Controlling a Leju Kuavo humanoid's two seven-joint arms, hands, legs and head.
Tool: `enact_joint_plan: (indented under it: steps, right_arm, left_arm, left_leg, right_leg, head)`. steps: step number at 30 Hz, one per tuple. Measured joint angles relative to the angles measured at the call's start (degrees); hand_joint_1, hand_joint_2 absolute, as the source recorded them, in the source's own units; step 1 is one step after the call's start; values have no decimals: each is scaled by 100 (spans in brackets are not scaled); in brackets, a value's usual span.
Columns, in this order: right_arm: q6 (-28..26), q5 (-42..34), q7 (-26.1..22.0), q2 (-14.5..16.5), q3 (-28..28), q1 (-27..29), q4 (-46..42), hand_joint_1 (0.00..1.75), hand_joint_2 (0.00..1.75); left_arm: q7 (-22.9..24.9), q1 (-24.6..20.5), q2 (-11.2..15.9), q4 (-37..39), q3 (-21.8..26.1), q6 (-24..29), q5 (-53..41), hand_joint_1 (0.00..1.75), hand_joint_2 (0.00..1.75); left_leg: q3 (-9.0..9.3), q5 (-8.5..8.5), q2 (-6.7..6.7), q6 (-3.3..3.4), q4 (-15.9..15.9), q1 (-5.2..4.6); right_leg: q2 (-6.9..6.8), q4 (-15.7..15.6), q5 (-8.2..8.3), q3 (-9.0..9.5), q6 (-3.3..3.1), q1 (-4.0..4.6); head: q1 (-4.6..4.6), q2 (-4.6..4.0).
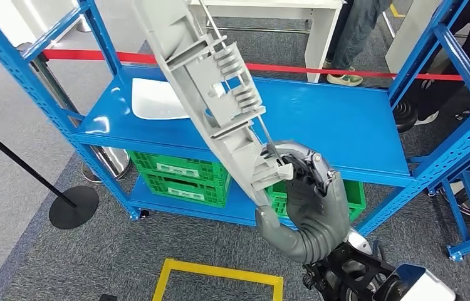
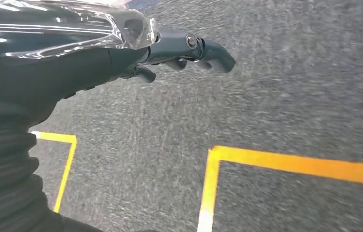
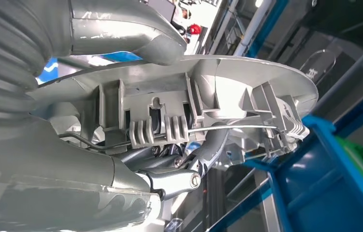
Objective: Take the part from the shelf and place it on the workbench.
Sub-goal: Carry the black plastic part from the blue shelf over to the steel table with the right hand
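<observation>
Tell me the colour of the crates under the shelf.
Green crates, best seen in the head view.

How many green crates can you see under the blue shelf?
3 green crates on the lowest shelf: two stacked at the left, upper on lower, and one at the right, mostly hidden behind the right hand and grey part. More may be hidden.

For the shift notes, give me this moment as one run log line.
stage: part lifted off shelf | right hand: holds grey plastic part | left hand: hangs over floor, holding nothing | blue shelf: white part on it
</observation>
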Motion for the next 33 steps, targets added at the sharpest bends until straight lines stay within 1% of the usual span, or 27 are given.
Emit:
enact_joint_plan:
  steps: [1,2,5,6,7,8,9,11,12,13,15,16,17,18,20,21,22,23,24,25,26,27,28,30,31,32,33]
  right_arm:
    - [1,1,1,-4,1,4,-5,175,175]
    - [3,2,1,-9,1,6,-10,175,175]
    - [9,4,2,-28,3,10,-11,175,175]
    - [9,4,2,-34,4,11,-11,175,175]
    - [10,3,3,-40,4,12,-10,175,175]
    - [10,4,3,-44,4,12,-10,175,175]
    - [10,4,4,-46,3,11,-10,175,175]
    - [13,4,5,-45,3,8,-20,175,175]
    - [16,3,5,-45,2,7,-29,175,175]
    - [19,2,5,-45,1,6,-38,175,175]
    - [21,1,4,-45,-2,6,-48,175,175]
    - [21,1,4,-43,-3,2,-51,175,175]
    - [21,0,4,-40,-4,-1,-56,175,175]
    - [21,-1,4,-36,-5,-4,-62,175,175]
    - [21,-1,4,-31,-8,0,-73,175,175]
    - [21,-1,4,-31,-10,5,-75,175,175]
    - [21,-1,5,-32,-13,8,-77,175,175]
    - [21,-2,6,-32,-15,11,-78,175,175]
    - [21,-2,7,-32,-16,11,-80,175,175]
    - [21,-2,8,-31,-19,11,-85,175,175]
    - [21,-2,9,-30,-23,11,-98,175,175]
    - [21,-2,10,-29,-31,13,-112,175,175]
    - [21,-2,10,-29,-39,16,-127,175,175]
    - [21,-3,10,-32,-53,31,-142,175,175]
    - [21,-5,8,-37,-60,43,-145,175,175]
    - [21,-7,7,-44,-68,55,-146,175,175]
    - [21,-8,7,-52,-79,68,-147,175,175]
  left_arm:
    - [4,2,2,0,1,0,1,0,175]
    - [6,2,2,0,2,-1,1,0,175]
    - [9,0,-1,0,2,-2,1,0,175]
    - [9,1,-2,0,2,-2,0,0,175]
    - [9,1,-2,0,2,-2,-1,0,175]
    - [9,1,-2,0,3,-2,-1,0,175]
    - [9,1,-2,0,3,-2,-1,0,175]
    - [11,1,-9,0,2,-8,-10,0,175]
    - [13,1,-12,0,2,-12,-20,0,175]
    - [15,0,-15,0,2,-16,-30,0,175]
    - [19,2,-20,1,1,-20,-43,0,175]
    - [20,4,-22,1,-1,-21,-45,0,175]
    - [23,5,-25,2,-2,-23,-47,0,175]
    - [27,6,-24,2,-2,-25,-49,0,175]
    - [36,6,-21,2,-3,-26,-52,0,175]
    - [40,6,-19,2,-3,-26,-53,0,175]
    - [43,6,-19,2,-3,-26,-53,0,175]
    - [44,5,-18,2,-3,-27,-54,0,175]
    - [45,4,-17,1,-3,-29,-54,0,175]
    - [46,-2,-17,-1,-3,-32,-55,0,175]
    - [47,-11,-18,-4,-3,-34,-56,0,175]
    - [48,-21,-20,-8,-3,-37,-58,0,175]
    - [48,-28,-21,-11,-3,-37,-60,0,175]
    - [50,-23,-24,-15,-2,-38,-63,0,175]
    - [52,-18,-25,-15,-2,-38,-66,0,175]
    - [54,-13,-23,-16,-1,-39,-67,0,175]
    - [55,-11,-22,-17,1,-38,-69,0,175]
  left_leg:
    - [-31,55,11,39,-14,8]
    - [-72,114,24,78,-31,19]
    - [-247,256,51,150,-35,14]
    - [-310,302,57,156,-32,6]
    - [-368,347,60,157,-27,0]
    - [-419,385,61,153,-22,-4]
    - [-461,416,61,144,-11,-6]
    - [-528,469,59,102,22,-8]
    - [-550,497,60,69,36,-9]
    - [-566,529,60,31,43,-6]
    - [-587,590,56,-44,33,3]
    - [-619,547,51,-77,58,11]
    - [-674,408,46,-109,163,17]
    - [-761,176,43,-138,383,27]
    - [-969,-351,42,-187,1075,40]
    - [-1035,-493,42,-204,1398,45]
    - [-1026,-506,42,-213,1572,52]
    - [-918,-411,42,-217,1549,62]
    - [-706,-260,42,-218,1323,74]
    - [-405,-133,41,-217,937,86]
    - [-95,-83,33,-213,502,87]
    - [126,-79,17,-193,170,81]
    - [250,-105,0,-166,-40,66]
    - [217,-75,-17,-66,-109,36]
    - [164,-27,-2,-8,-115,33]
    - [103,33,14,56,-120,35]
    - [27,101,31,110,-129,37]
  right_leg:
    - [-2,40,-59,-31,31,-7]
    - [-5,178,-208,-93,55,-10]
    - [-9,1175,-942,-398,98,-6]
    - [-9,1455,-1070,-434,102,-3]
    - [-9,1550,-1087,-374,97,1]
    - [-10,1414,-1004,-198,82,4]
    - [-11,1073,-871,76,56,10]
    - [-17,255,-730,633,-9,38]
    - [-20,-5,-711,787,-38,57]
    - [-22,-123,-720,839,-64,76]
    - [-23,-140,-651,788,-131,86]
    - [-28,-148,-605,752,-176,75]
    - [-36,-159,-547,705,-222,60]
    - [-44,-168,-484,644,-258,44]
    - [-50,-163,-370,509,-284,43]
    - [-51,-159,-313,437,-279,43]
    - [-52,-155,-258,366,-269,42]
    - [-52,-151,-205,297,-254,40]
    - [-52,-145,-156,233,-234,35]
    - [-51,-137,-110,183,-208,31]
    - [-50,-129,-71,140,-177,34]
    - [-53,-129,-27,116,-138,39]
    - [-56,-133,18,101,-97,42]
    - [-63,-164,114,76,-11,31]
    - [-64,-147,92,44,21,18]
    - [-63,-62,-29,-12,42,9]
    - [-63,131,-253,-95,55,5]
  head:
    - [9,0]
    - [29,0]
    - [128,0]
    - [150,0]
    - [164,0]
    - [177,0]
    - [188,0]
    - [203,0]
    - [207,0]
    - [210,0]
    - [216,0]
    - [218,0]
    - [202,0]
    - [181,0]
    - [123,0]
    - [108,0]
    - [97,0]
    - [88,0]
    - [81,0]
    - [71,0]
    - [54,0]
    - [45,0]
    - [38,0]
    - [48,0]
    - [54,0]
    - [71,0]
    - [96,0]
